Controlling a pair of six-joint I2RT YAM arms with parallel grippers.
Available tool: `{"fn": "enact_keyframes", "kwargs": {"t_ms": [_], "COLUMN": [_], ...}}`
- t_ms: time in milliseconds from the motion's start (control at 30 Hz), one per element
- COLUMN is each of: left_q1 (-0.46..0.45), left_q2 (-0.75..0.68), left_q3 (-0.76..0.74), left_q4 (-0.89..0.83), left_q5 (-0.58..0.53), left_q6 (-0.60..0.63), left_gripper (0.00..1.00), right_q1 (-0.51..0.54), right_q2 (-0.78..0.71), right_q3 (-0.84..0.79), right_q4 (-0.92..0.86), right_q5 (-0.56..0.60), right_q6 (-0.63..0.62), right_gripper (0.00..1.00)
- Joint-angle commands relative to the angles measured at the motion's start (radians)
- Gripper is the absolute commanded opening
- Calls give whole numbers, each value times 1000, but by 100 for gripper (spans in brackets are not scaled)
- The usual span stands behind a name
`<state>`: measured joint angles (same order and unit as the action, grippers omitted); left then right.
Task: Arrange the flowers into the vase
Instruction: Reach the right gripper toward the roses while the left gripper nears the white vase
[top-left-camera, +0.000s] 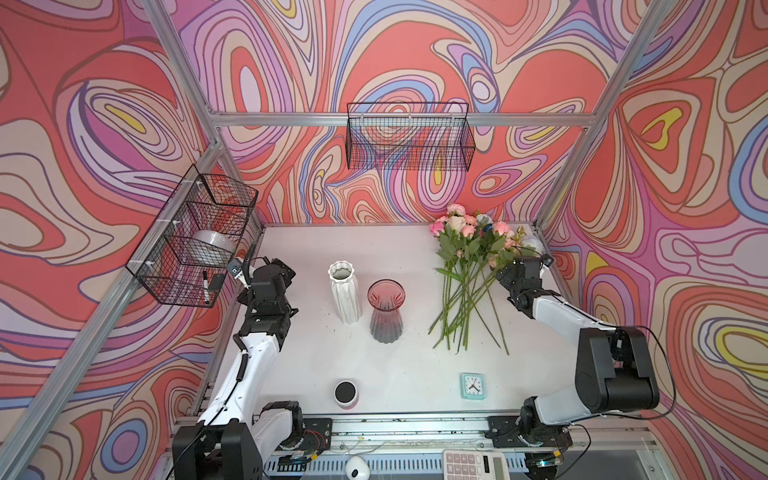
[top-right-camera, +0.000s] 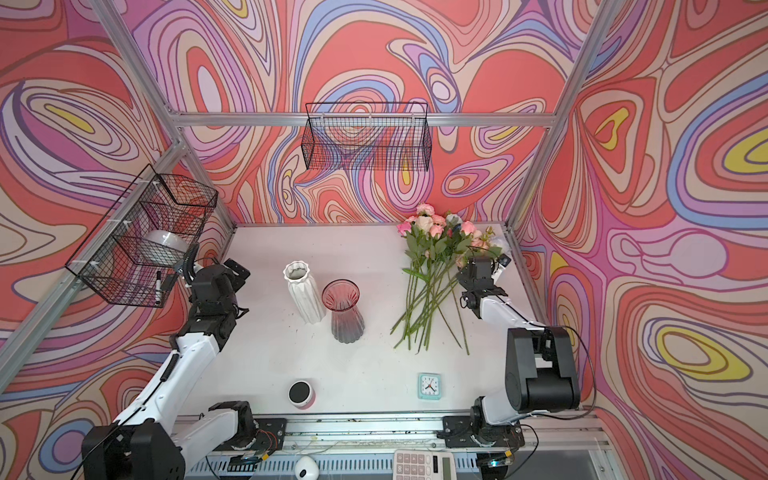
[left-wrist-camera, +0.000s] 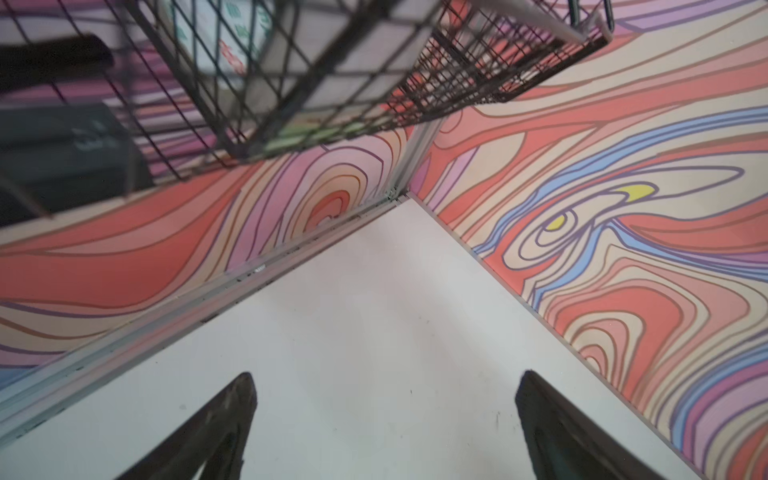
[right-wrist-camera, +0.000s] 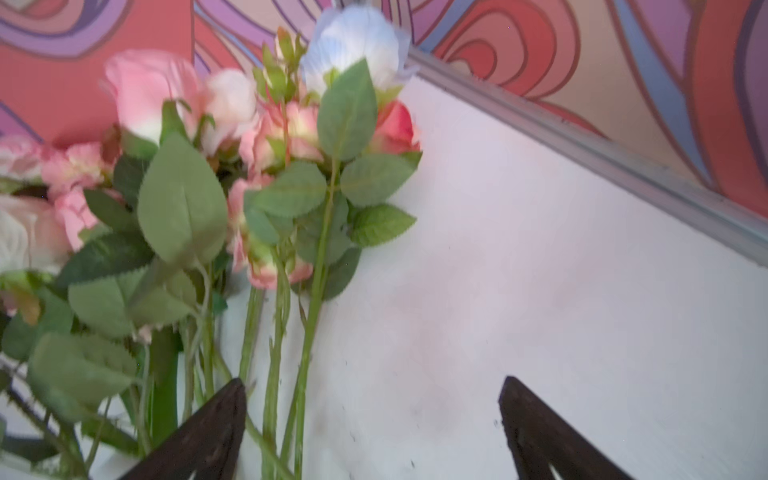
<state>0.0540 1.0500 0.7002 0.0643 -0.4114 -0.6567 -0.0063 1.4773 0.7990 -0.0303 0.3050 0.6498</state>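
With your right jaws spread wide and empty at the edge of the flowers (top-left-camera: 467, 251), which lie heaped on the right of the worktop (top-left-camera: 395, 365), and your left jaws equally wide and empty, closing among the crossed stems could drag tangled neighbours along.
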Motion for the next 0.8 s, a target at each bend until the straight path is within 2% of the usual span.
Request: {"fn": "enact_keyframes", "kwargs": {"t_ms": [0,133,233,400,600,767], "left_q1": [2,1,1,-11,-70,-128], "left_q2": [-65,-169,-218,-256,-373,-442], "left_q3": [3,-17,-13,30,4,64], "left_q4": [-71,-51,-76,-248,-365,-580], "left_q5": [158,297,425,578,655,618], "left_q6": [-87,-144,-158,-146,-133,-84], "left_gripper": [100,100,100,98,91,90], "right_q1": [-3,14,64,212,442,538], "right_q2": [-73,-138,-192,-227,-247,-295], "right_q3": [37,-15,-43,-21,40,51], "right_q4": [30,75,70,8,-54,-71], "right_q5": [-211,-404,-440,-463,-442,-388], "right_q6": [-62,-83,-91,-145,-206,-222], "right_gripper": [98,94,94,94,91,91]}}
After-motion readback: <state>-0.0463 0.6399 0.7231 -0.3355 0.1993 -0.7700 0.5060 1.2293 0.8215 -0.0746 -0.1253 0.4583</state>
